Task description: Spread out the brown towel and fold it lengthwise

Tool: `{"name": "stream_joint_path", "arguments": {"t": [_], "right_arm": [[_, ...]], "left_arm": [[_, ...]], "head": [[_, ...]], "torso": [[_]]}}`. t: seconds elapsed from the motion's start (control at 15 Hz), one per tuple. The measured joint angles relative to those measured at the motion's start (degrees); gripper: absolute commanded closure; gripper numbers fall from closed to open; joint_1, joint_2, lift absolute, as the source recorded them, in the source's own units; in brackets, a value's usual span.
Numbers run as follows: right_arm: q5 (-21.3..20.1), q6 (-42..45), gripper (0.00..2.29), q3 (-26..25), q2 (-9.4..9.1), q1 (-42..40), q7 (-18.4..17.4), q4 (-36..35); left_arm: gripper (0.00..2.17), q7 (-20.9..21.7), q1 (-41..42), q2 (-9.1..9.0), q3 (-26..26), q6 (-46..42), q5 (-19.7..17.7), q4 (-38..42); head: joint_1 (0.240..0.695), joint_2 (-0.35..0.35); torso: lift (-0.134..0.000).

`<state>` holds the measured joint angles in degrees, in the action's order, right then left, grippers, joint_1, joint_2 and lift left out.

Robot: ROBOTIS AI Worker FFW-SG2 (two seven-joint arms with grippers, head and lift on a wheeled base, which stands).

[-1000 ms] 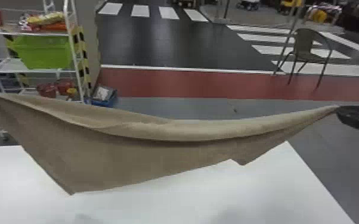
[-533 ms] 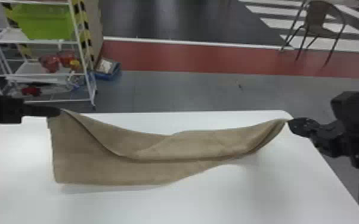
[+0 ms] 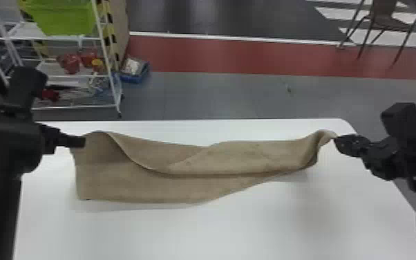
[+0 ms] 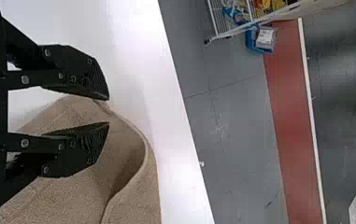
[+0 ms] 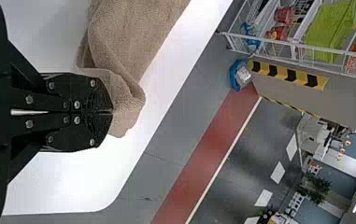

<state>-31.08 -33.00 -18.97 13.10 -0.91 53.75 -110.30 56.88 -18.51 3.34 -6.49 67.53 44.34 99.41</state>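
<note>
Brown cloth stretches across a white table (image 3: pixel 217 235) during a folding job, with a black robot arm at either end of it. The brown towel (image 3: pixel 169 186) lies a little below the centre of the head view's dial, its length running from nine o'clock toward three. A fold rolls over its far side, and a curved edge sweeps down from the nine o'clock end before levelling out along the middle. Nearer the six o'clock side, a single flat stretch of fabric shows, squared off at the corner toward eight o'clock and tapering upward toward four.

At nine o'clock, the left gripper (image 3: pixel 79 141) is posted at the towel's end. The left wrist view shows its two fingers parted, with fabric just beside them; whether they touch it cannot be told. At three o'clock, the right gripper (image 3: pixel 338 140) has its fingers pressed together on the towel's bunched far corner, a pinch seen up close in the right wrist view.

Behind the table, a white wire rack (image 3: pixel 109 65) stands at ten o'clock with a green bin (image 3: pixel 62 19) on it, and a blue tray (image 3: pixel 134 79) sits on the floor beside it. A red floor stripe (image 3: pixel 252 55) crosses at twelve, and a chair (image 3: pixel 388 24) stands at two.
</note>
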Motion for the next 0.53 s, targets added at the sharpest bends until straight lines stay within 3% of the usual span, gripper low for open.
{"name": "stream_joint_path", "arguments": {"t": [0.4,0.53], "right_arm": [[1.0,0.1,1.39,-0.7,-0.01,0.0,0.0,-0.3],[1.2,0.1,1.39,-0.5,-0.15,-0.3,0.0,-0.3]], "left_arm": [[0.06,1.6,18.8,-0.35,-8.7,-8.8,-7.6,23.9],[0.06,0.8,26.1,-1.36,-10.5,-20.1,-9.7,27.9]], "head": [[0.695,-0.071],[0.695,-0.077]], "torso": [[-0.122],[-0.122]]}}
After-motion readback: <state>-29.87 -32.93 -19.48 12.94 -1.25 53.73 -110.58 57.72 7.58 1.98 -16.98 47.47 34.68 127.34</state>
